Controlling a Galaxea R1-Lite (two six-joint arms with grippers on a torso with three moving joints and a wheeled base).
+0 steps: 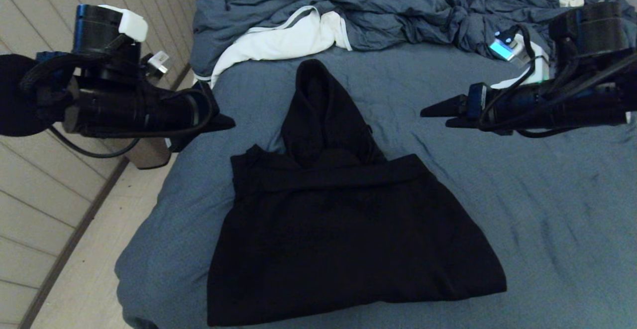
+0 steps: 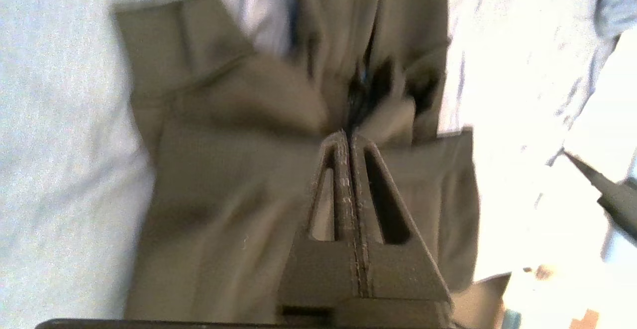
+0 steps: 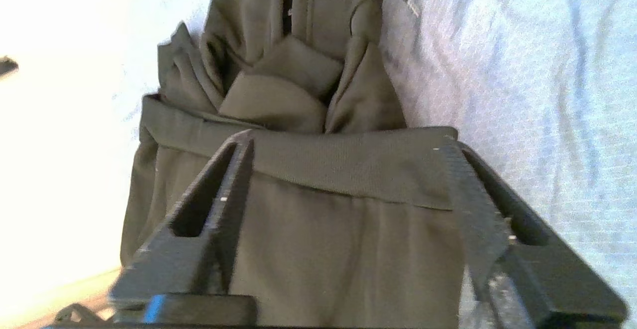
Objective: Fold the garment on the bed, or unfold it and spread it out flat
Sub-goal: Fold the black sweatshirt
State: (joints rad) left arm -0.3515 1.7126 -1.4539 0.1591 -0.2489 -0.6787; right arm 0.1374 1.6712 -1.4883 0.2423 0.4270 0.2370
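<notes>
The black hoodie (image 1: 338,229) lies folded on the blue-grey bed (image 1: 537,204), its ribbed hem band (image 1: 343,172) turned up across the base of the pointed hood (image 1: 321,110). My left gripper (image 1: 231,121) hovers beside the hoodie's upper left corner, shut and empty. In the left wrist view its closed tips (image 2: 347,137) point over the hoodie (image 2: 224,179). My right gripper (image 1: 435,118) hovers to the hoodie's right, open and empty. In the right wrist view my right gripper (image 3: 347,142) spans the ribbed band (image 3: 348,164) from above.
A rumpled blue-grey comforter (image 1: 378,5) and a white cloth with a dark stripe (image 1: 283,38) fill the far end of the bed. A small camera with a bright blue patch is mounted on my right arm. The bed's left edge drops to a pale floor (image 1: 74,259).
</notes>
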